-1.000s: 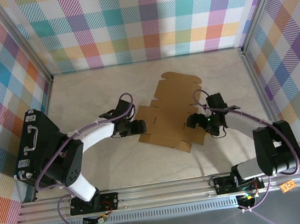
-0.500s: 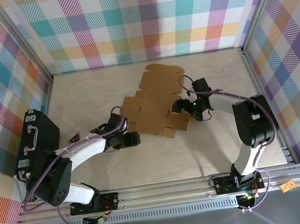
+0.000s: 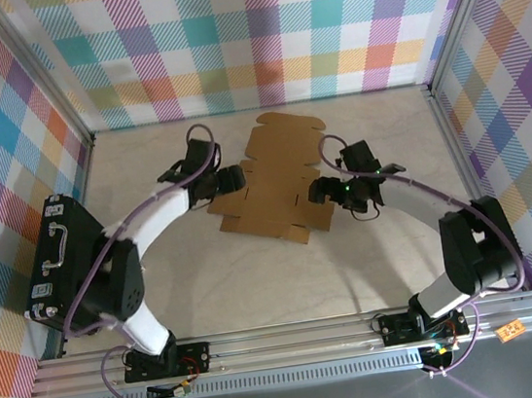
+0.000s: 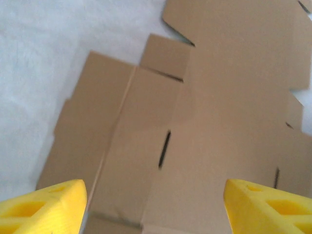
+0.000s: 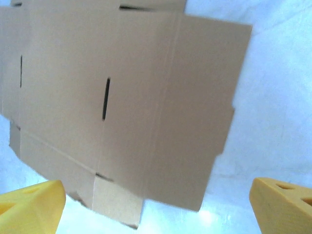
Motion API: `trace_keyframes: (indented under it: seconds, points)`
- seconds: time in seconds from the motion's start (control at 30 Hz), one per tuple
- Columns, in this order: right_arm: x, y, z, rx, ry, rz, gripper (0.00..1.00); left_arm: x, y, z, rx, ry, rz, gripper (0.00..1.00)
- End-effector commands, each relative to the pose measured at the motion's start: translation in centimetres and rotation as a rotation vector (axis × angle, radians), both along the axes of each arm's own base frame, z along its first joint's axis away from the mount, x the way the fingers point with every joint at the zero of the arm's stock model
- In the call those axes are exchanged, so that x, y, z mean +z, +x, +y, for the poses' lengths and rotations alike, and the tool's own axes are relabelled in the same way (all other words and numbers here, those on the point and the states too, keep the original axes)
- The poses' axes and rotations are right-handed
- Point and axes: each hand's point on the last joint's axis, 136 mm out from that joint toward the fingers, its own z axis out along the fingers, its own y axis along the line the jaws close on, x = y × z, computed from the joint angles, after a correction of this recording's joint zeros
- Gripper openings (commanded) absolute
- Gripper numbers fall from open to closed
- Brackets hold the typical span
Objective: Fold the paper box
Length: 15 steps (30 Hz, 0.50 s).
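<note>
Left gripper (image 4: 156,209): the yellow, wedge-shaped fingers (image 4: 44,204) are standing wide apart, gripping nothing, above the paper box (image 4: 219,122). The box is a flat die-cut sheet of matte brown corrugated cardboard, scored with crease lines and pierced by narrow dark slots.

Right gripper (image 5: 156,207): its yellow fingers (image 5: 34,204) are likewise spreading wide, with a rectangular side panel and a small square tab of the sheet showing between them — whether they are touching it cannot be told.

In the top view the sheet is lying unfolded on the pale, faintly mottled table (image 3: 160,291), toward 12 o'clock. The left gripper is sitting at its 9 o'clock edge, the right at its 3 o'clock edge. A black hard case (image 3: 58,256) is resting at the table's 8 o'clock side.
</note>
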Motion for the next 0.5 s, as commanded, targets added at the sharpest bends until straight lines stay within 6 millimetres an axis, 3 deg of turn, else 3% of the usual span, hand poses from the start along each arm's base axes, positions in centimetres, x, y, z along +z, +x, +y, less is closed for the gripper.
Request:
trace_keyframes:
  seconds: [0.0,0.1,0.2,0.3,0.47]
  points:
    - [-1.1,-3.1,1.4,0.054,-0.022,0.047,0.95,-2.9,1.8,-0.2,-0.032,0.038,0.07,0.73]
    - [-1.5,-3.9,3.3,0.102,-0.007,0.059,0.94,-5.0,3.4,-1.4,-0.052,0.022,0.122,0.69]
    - [-1.8,-3.3,4.7,0.111,0.025,0.07,0.92,-6.8,3.8,-2.0,-0.063,0.013,0.162,0.66]
    - [-2.0,-1.8,5.5,0.102,0.029,0.061,0.91,-8.0,3.0,-1.7,-0.059,0.022,0.187,0.64]
    - [-3.1,0.7,6.7,0.092,0.022,0.091,0.91,-10.1,0.1,-0.5,-0.032,0.027,0.247,0.64]
